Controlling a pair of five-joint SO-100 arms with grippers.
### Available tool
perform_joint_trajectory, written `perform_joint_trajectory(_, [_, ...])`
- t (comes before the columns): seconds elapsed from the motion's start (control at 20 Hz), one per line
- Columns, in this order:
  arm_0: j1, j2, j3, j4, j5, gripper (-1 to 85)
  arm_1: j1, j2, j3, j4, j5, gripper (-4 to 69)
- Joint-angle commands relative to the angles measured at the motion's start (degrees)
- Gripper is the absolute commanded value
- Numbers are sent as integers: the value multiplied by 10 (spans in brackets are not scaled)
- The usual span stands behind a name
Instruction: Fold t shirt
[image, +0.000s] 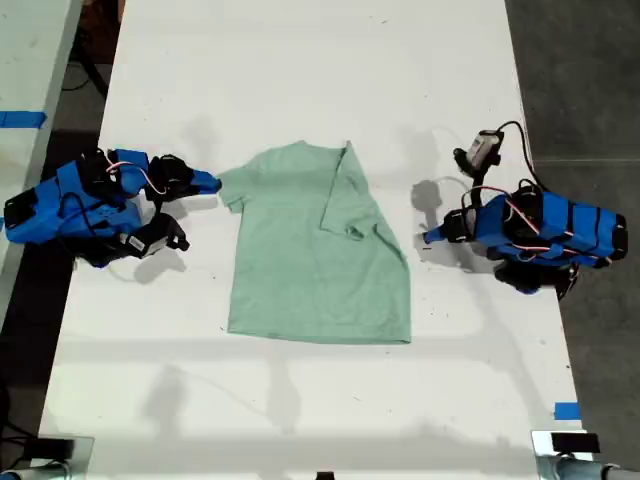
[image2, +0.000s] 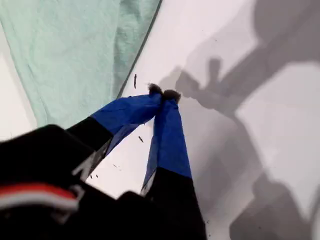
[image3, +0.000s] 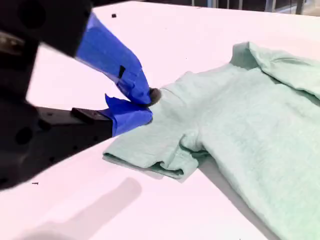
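The white table (image: 300, 60) lies bare above and below the t shirt (image: 315, 255), which sits mid-frame in the exterior view; dark floor shows past both long edges. My second gripper (image: 212, 182), at the exterior view's left, has its tips at the shirt's sleeve edge, jaws closed on a pinch of cloth (image3: 150, 102). My first gripper (image: 430, 237), at the exterior view's right, rests just off the shirt's side, jaws closed and empty (image2: 164, 94). The shirt is pale mint, one sleeve side folded inward over the chest.
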Motion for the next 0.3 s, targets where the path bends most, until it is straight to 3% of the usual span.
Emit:
perform_joint_trajectory(0.0, [-2, 4, 23, -2, -3, -2, -12, 5, 33, -15, -4, 3])
perform_joint_trajectory(0.25, [-13, 4, 23, -2, -3, -2, -19, 5, 33, -15, -1, 3])
